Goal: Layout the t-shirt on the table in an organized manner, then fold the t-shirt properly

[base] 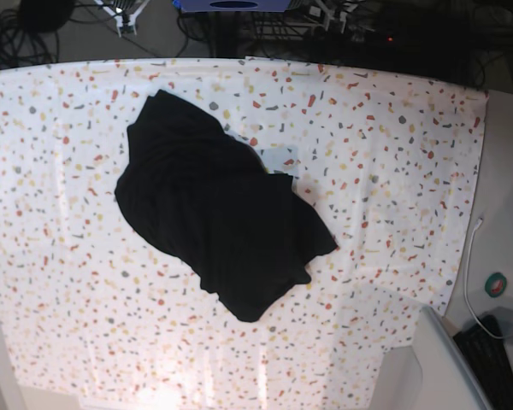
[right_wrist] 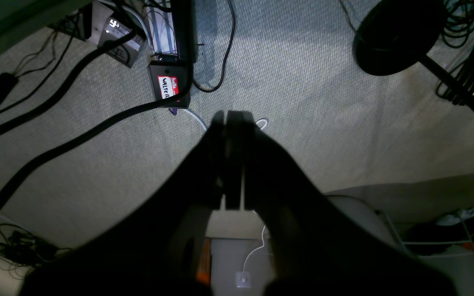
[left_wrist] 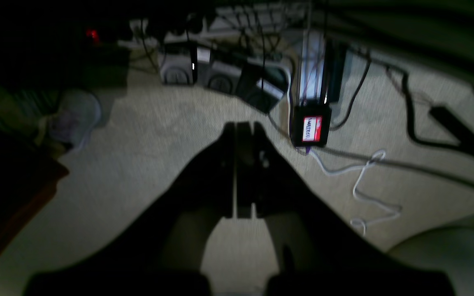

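Both sets of fingers, left [left_wrist: 243, 125] and right [right_wrist: 232, 115], are pressed together, holding nothing, over carpeted floor. The t-shirt [base: 214, 213] lies crumpled mid-surface [base: 393, 171], well apart from either.

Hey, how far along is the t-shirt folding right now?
Nothing looks done yet: the t-shirt lies in a crumpled heap on the table. Nothing is in hand; the left gripper and right gripper are shut, empty and pointed at the floor. Spreading the shirt flat and folding it are both left.

Dim, perhaps carpeted floor [right_wrist: 303, 82], cables [right_wrist: 76, 135]
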You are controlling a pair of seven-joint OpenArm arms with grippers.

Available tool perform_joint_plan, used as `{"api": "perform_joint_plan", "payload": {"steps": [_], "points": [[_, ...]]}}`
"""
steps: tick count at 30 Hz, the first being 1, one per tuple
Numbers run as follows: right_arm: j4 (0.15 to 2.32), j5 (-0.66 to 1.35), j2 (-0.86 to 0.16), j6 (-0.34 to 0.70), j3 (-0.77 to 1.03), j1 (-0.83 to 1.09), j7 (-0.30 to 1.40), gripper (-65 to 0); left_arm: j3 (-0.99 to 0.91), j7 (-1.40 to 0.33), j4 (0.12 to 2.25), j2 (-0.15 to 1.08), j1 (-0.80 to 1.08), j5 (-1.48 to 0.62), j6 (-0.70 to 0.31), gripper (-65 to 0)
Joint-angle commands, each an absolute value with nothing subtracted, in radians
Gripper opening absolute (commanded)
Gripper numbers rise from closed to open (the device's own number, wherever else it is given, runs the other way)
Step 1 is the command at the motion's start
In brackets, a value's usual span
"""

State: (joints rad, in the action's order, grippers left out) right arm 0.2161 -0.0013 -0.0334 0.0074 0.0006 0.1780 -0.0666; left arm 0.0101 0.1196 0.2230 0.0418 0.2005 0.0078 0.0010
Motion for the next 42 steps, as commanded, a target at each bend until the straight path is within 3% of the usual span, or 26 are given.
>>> {"api": "perform_joint_plan", "payload": {"steps": [1,7,20,29,33,38,42], "points": [[0.219,-0.002,-0.038,0.004,-0.001,0.183,-0.064,-65.0,0.012,0.124,0.225,0.045,0.203,0.012,0.005,-65.0],[0.217,-0.004,-0.036,0.004,-0.002,0.183,0.022,-65.0,0.012,0.122,0.223,0.045,0.203,0.012,0.005,-65.0],[0.225,0.001,-0.024,0.004,0.002,0.194,0.019,-65.0,0.004,0.122,0.222,0.067,0.208,0.005,0.005,-65.0],[0.245,0.001,-0.030,0.004,0.002,0.272,-0.093,-65.0,0.012,0.131,0.269,0.094,0.275,0.004,0.005,-65.0],[0.507,0.002,-0.054,0.001,0.010,0.452,-0.081,-65.0,0.007,0.130,0.499,0.131,0.443,0.001,0.005,-65.0],[0.937,0.002,-0.035,0.001,0.173,0.673,0.088,-65.0,-0.002,0.125,0.773,0.171,0.628,0.001,0.005,-65.0],[1.207,0.001,-0.024,0.002,0.242,0.811,0.116,-65.0,-0.004,0.133,0.970,0.205,0.769,-0.001,0.005,-65.0]]}}
